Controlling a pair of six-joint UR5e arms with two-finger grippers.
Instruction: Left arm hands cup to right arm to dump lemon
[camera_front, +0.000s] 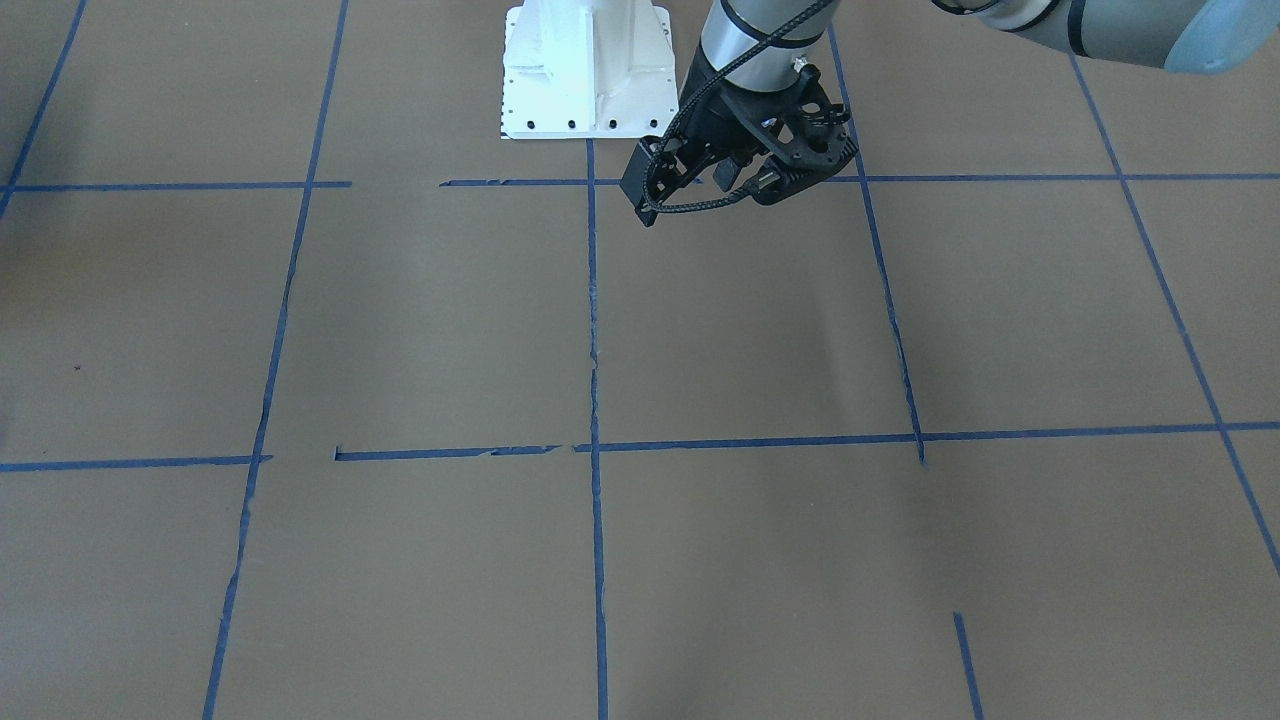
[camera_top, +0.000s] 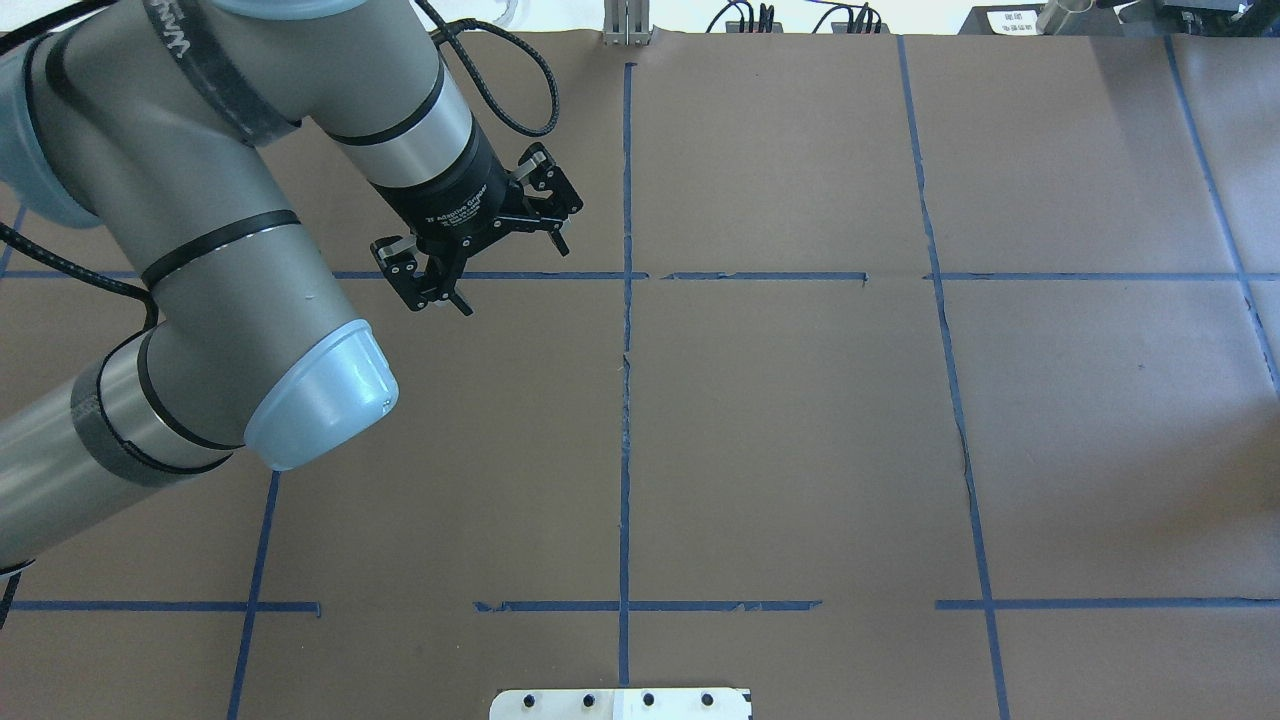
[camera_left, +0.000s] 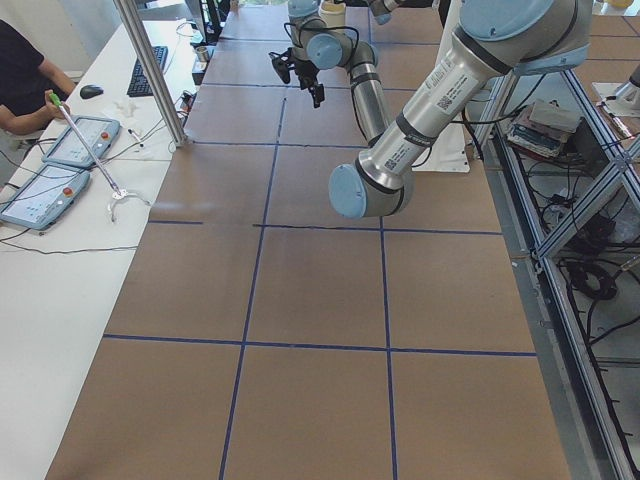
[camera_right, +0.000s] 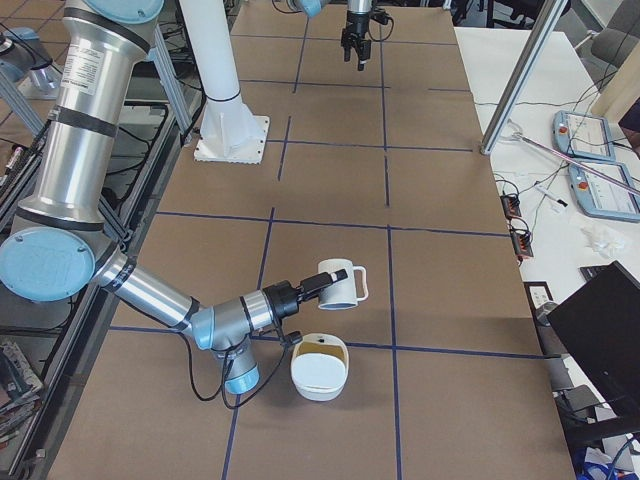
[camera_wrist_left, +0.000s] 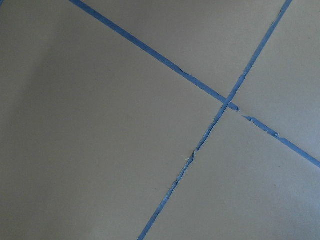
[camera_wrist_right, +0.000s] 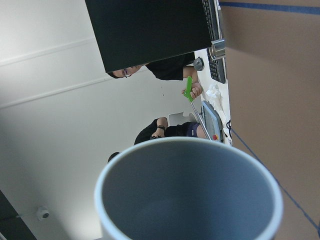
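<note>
My right hand (camera_right: 312, 288) first: it's out at the cup (camera_right: 338, 286), far off to my right of the white pedestal (camera_right: 232, 140). The cup hangs clear of the table (camera_right: 440, 260) at the hand's tip, tipped on its side, handle on the side away from my wrist. From that far side camera I can't tell whether the fingers are clamped or slack. My wrist camera stares right into the cup's grey inside, the rim filling the lower frame. Near the cup, even farther from the pedestal, a white bowl (camera_right: 318, 384) sits on the table with a yellowish-brown patch (camera_right: 322, 352) inside it; whether that's the lemon, I can't tell. Now my left hand (camera_top: 508, 268): fingers spread wide, nothing between them, hovering above the table forward of the pedestal and off to my left, a blue tape line (camera_top: 760, 276) running under it from overhead. Across the table from the pedestal, a person (camera_left: 25, 75) sits holding a green-handled grabber stick (camera_left: 85, 150).
</note>
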